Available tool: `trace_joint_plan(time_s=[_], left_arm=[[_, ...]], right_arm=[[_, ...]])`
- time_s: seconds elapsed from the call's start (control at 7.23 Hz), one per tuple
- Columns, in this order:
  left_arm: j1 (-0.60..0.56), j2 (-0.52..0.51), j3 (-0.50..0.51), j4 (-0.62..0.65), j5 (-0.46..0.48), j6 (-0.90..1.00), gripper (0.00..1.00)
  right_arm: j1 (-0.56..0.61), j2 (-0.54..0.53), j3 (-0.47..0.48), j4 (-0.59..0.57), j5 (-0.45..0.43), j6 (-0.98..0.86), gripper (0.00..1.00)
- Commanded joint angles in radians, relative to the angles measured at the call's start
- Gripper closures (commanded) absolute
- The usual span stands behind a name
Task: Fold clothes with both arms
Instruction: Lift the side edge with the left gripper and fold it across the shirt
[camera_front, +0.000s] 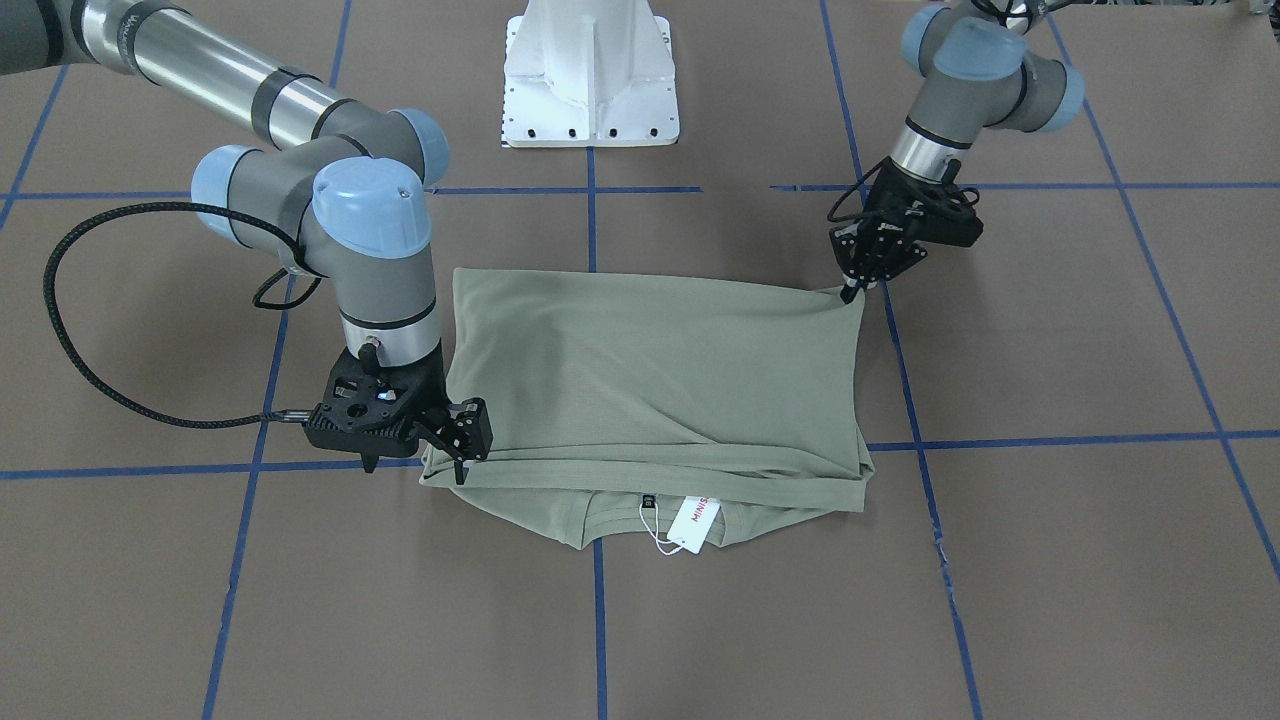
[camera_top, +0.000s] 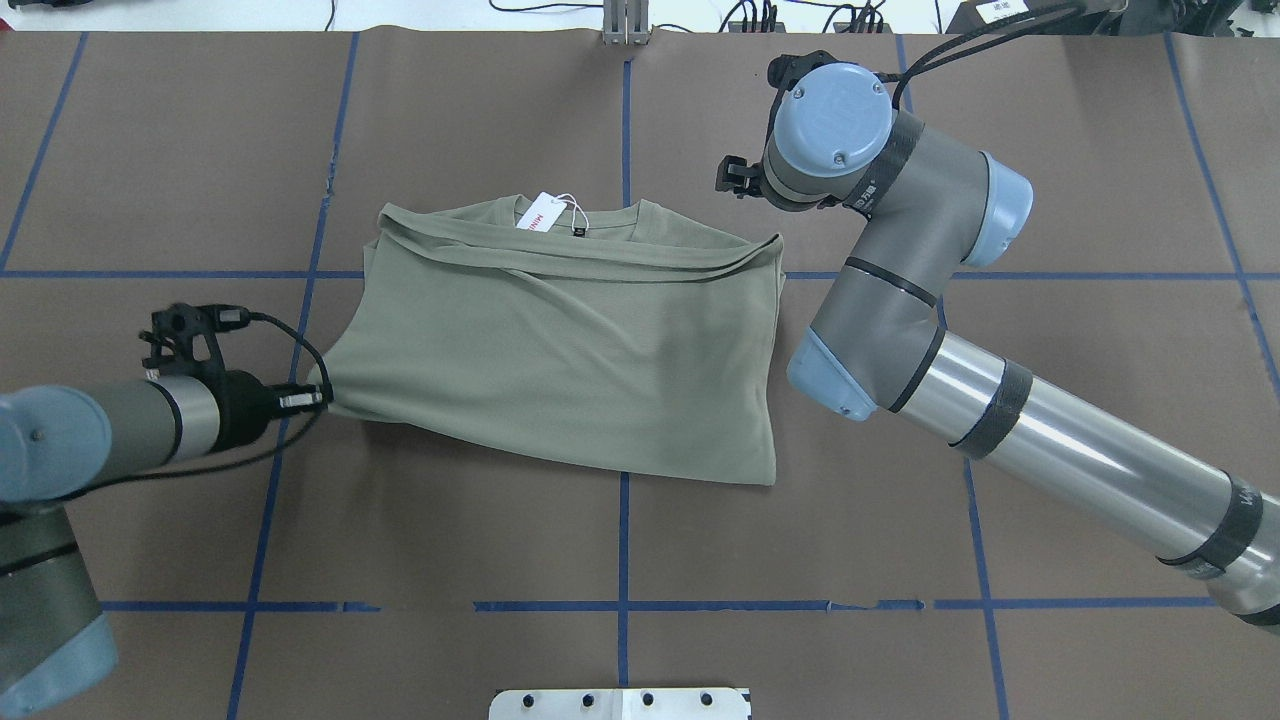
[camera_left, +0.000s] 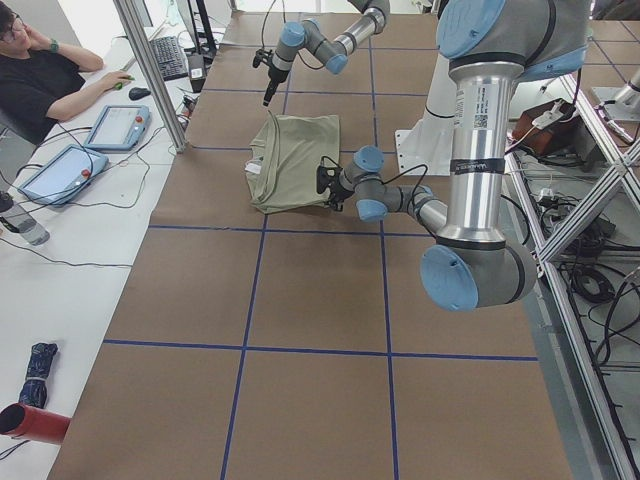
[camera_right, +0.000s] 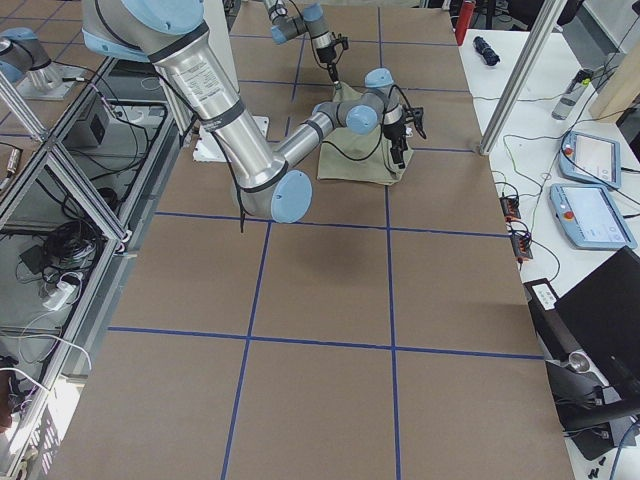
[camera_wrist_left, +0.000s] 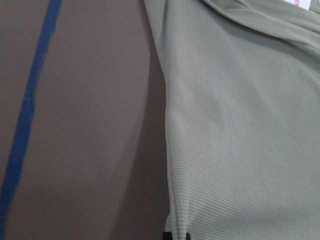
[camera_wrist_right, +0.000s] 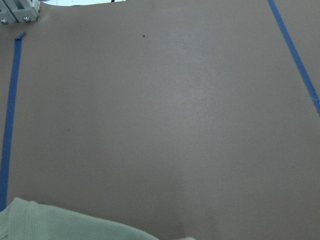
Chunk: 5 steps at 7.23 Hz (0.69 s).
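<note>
the green shirt (camera_front: 650, 380) lies folded on the brown tabletop (camera_front: 1050, 560), collar and white hang tag (camera_front: 690, 523) on the side away from the robot. the left gripper (camera_front: 852, 290) has its jaws clamped on a near corner. the right gripper (camera_front: 415, 470) hovers beside the opposite edge near the collar, jaws apart.

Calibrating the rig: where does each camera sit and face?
Front-facing: across the table, facing the base; left arm, right arm show.
Overhead: behind robot, down on shirt; both arms.
Exterior left: table end; left arm near.
Exterior right: opposite end; right arm near.
Left wrist: above shirt edge; fingertips.
Right wrist: above bare table; no body.
Shared: hang tag, front-facing and overhead.
</note>
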Motion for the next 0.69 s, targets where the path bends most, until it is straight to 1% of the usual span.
trace_joint_plan(time_s=[0.0, 0.28, 0.42, 0.55], left_arm=[[-0.211, -0.145, 0.192, 0.006, -0.002, 0.214, 1.00], [-0.327, -0.436, 0.543, 0.001, -0.002, 0.317, 1.00], [-0.356, -0.571, 0.722, 0.000, -0.001, 0.348, 1.00], [-0.368, -0.665, 0.852, -0.005, 0.007, 0.382, 1.00]], right_arm=[[0.000, 0.000, -0.001, 0.000, 0.000, 0.003, 0.00], [-0.001, 0.001, 0.003, 0.000, 0.000, 0.011, 0.00], [-0.003, 0.001, 0.003, 0.000, 0.000, 0.011, 0.00], [-0.005, 0.003, 0.006, 0.000, 0.000, 0.014, 0.00]])
